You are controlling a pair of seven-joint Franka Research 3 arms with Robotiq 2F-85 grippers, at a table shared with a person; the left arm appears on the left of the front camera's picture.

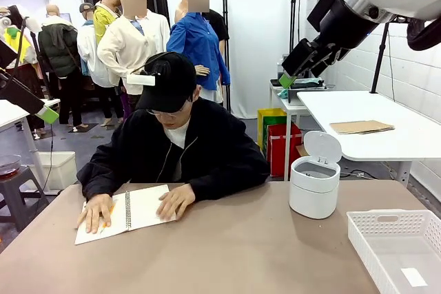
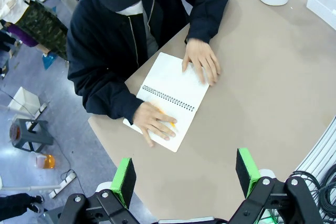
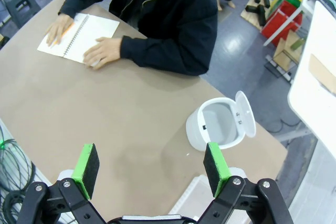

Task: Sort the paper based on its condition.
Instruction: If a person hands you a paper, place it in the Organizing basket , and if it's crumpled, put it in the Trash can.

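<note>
Both pairs, left fingers and right fingers, are being held wide apart above the counter. The paper (bound pages, none loose yet) is being pinned flat in the open notebook under the person's hands, nearer the left arm, with the spine pointing toward the robot.

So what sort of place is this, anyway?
Likely a robot test lab or workshop: a robot arm over a worktable, white partition curtains behind, and a basket and open bin set out.

Front faces person; both wrists overlook notebook
</note>
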